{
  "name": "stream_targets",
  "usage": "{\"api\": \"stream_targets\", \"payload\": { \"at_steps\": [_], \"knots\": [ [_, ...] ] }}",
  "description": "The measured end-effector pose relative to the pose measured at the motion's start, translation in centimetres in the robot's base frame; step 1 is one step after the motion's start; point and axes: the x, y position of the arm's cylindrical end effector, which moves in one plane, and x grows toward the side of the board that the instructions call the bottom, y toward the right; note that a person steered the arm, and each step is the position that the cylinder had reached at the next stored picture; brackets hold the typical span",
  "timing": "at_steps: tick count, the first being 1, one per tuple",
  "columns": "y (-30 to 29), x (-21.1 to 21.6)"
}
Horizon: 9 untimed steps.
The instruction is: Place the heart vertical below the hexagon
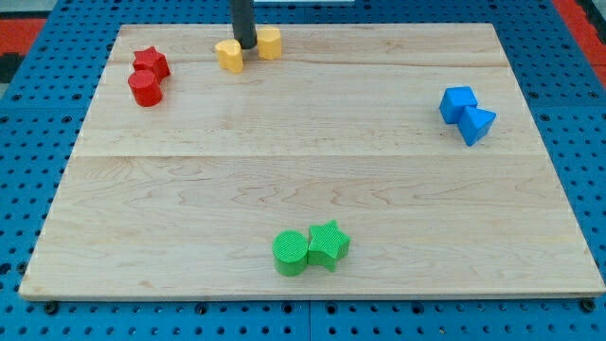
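Two yellow blocks lie near the view's top, left of centre: a heart-like yellow block [229, 55] and a hexagon-like yellow block [269, 43] to its right; the shapes are hard to tell apart at this size. My tip [245, 45] stands between them, touching or nearly touching both. The heart sits slightly lower in the view than the hexagon, to its left.
A red star [151, 63] and a red cylinder [145, 88] sit at the top left. A blue cube [457, 102] and a blue triangular block [476, 124] sit at the right. A green cylinder [291, 253] and a green star [329, 243] sit at the bottom centre. The wooden board [312, 180] lies on a blue pegboard.
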Motion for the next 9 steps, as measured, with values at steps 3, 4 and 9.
{"api": "stream_targets", "payload": {
  "at_steps": [3,4,9],
  "knots": [
    [-1.5,-1.8],
    [-4.9,-0.9],
    [-2.5,4.3]
  ]
}}
